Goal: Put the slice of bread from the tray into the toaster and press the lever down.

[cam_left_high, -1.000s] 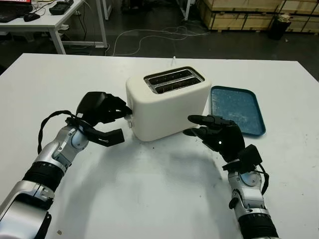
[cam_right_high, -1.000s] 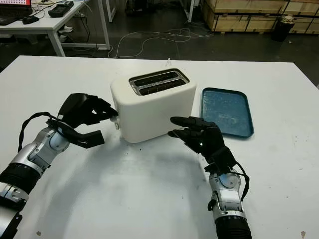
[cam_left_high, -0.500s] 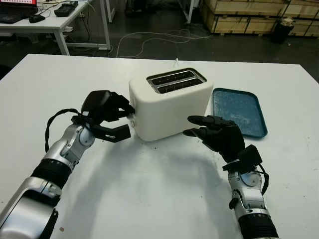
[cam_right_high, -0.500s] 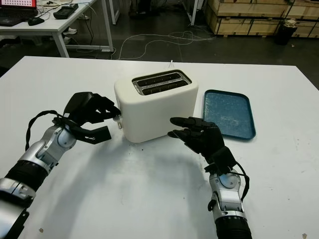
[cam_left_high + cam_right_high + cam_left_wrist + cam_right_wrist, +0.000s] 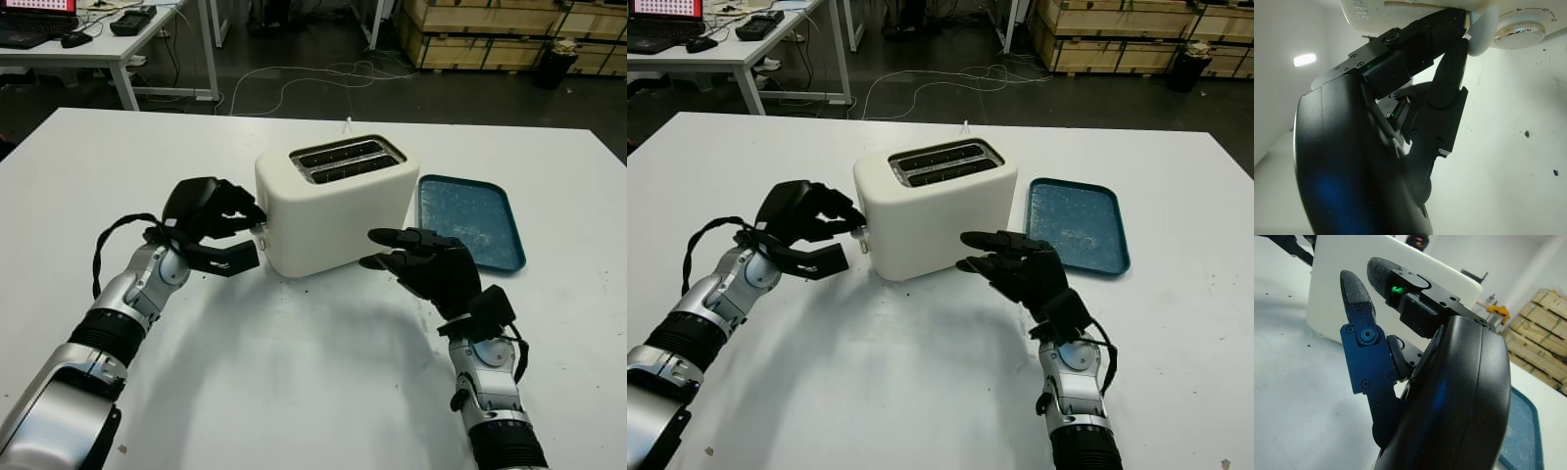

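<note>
The white toaster [image 5: 333,211] stands mid-table, its two top slots dark inside. My left hand [image 5: 253,237] is at the toaster's left end, fingers curled onto the top of the white lever [image 5: 1483,27], just beside the round dial [image 5: 1520,30]. Its thumb hangs lower, away from the lever. My right hand [image 5: 392,250] is open and hovers close to the toaster's front right corner without holding anything. The blue tray [image 5: 470,217] lies to the right of the toaster with no slice on it.
The white table [image 5: 313,372] stretches wide in front of the toaster. The toaster's cord [image 5: 345,122] runs off the far edge. Beyond the table are a desk [image 5: 78,34] at the back left, floor cables [image 5: 294,78] and wooden crates [image 5: 490,29].
My left hand has edged in closer to the toaster's end, its fingers staying at the lever. The right hand has held its place.
</note>
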Motion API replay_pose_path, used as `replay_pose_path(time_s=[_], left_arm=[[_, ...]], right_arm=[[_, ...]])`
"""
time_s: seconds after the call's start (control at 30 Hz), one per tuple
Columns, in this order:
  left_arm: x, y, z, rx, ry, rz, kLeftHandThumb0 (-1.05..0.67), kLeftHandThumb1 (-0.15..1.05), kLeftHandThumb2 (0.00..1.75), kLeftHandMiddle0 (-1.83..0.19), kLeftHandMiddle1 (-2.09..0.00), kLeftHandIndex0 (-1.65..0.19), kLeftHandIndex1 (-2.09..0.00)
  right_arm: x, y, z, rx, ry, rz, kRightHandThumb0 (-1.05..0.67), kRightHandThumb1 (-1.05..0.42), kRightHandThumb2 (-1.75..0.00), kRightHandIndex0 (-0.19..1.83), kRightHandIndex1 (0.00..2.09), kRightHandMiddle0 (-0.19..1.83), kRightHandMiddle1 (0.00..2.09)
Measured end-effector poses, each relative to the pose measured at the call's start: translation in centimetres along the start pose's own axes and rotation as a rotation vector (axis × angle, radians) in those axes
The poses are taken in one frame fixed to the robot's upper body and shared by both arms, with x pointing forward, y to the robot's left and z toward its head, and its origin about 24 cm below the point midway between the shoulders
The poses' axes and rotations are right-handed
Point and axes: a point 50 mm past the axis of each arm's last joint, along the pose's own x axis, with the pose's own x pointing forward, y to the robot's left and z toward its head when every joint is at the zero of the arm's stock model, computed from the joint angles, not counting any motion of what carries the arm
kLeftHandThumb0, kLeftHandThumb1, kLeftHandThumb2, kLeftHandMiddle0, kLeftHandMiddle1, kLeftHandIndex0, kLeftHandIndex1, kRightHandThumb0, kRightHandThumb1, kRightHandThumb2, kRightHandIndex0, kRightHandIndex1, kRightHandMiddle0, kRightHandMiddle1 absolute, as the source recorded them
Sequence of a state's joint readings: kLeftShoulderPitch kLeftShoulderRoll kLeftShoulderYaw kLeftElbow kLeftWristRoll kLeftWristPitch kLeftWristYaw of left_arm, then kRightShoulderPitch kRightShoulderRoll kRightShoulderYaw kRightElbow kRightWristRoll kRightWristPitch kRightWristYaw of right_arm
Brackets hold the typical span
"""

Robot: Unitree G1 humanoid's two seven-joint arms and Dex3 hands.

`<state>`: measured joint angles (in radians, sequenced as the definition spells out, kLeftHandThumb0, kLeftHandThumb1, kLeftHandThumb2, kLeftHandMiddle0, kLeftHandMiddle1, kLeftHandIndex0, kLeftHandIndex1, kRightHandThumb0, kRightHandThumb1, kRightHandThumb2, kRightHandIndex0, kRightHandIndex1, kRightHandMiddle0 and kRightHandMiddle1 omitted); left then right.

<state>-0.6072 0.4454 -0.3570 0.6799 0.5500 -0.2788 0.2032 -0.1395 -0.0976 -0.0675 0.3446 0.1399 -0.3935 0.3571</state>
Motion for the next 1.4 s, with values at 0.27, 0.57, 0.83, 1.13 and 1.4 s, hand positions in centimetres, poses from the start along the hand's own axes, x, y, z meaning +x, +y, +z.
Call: replay_pose_path(time_s=[0.27,0.57,0.83,1.13,1.4], left_arm=[[-0.4,-0.1,0.5,-0.001,0.006,0.019,-0.16,0.92,0.08,-0.77,-0.89,-1.02,-0.02],[-3.3,0.0,2.8,-0.02,-0.016,0.074,-0.23,0.92,0.11,-0.79,-1.34,-1.14,-0.09],[-3.8,0.9,2.9,0.01,-0.025,0.059,-0.21,0.92,0.1,-0.82,-1.29,-1.13,-0.1],[-3.7,1.5,2.8,0.057,-0.03,0.056,-0.22,0.91,0.05,-0.93,-1.2,-1.16,-0.12],[-3.6,1.8,2.7,0.077,-0.03,0.064,-0.18,0.91,0.02,-0.88,-1.23,-1.16,-0.12]], right_arm=[[0.0,0.0,0.0,0.001,-0.001,0.005,-0.44,-0.87,0.0,1.27,0.08,1.15,0.0],[0.0,-0.1,0.1,-0.002,-0.005,0.018,-0.45,-0.87,0.0,1.27,0.08,1.15,0.0],[0.0,-0.1,0.2,-0.003,-0.005,0.019,-0.44,-0.87,0.0,1.28,0.07,1.15,0.0],[0.1,-0.1,0.1,-0.002,-0.003,0.02,-0.45,-0.87,0.0,1.28,0.07,1.16,0.0],[0.1,0.1,0.1,-0.001,0.0,0.023,-0.45,-0.86,0.0,1.28,0.06,1.16,0.0]])
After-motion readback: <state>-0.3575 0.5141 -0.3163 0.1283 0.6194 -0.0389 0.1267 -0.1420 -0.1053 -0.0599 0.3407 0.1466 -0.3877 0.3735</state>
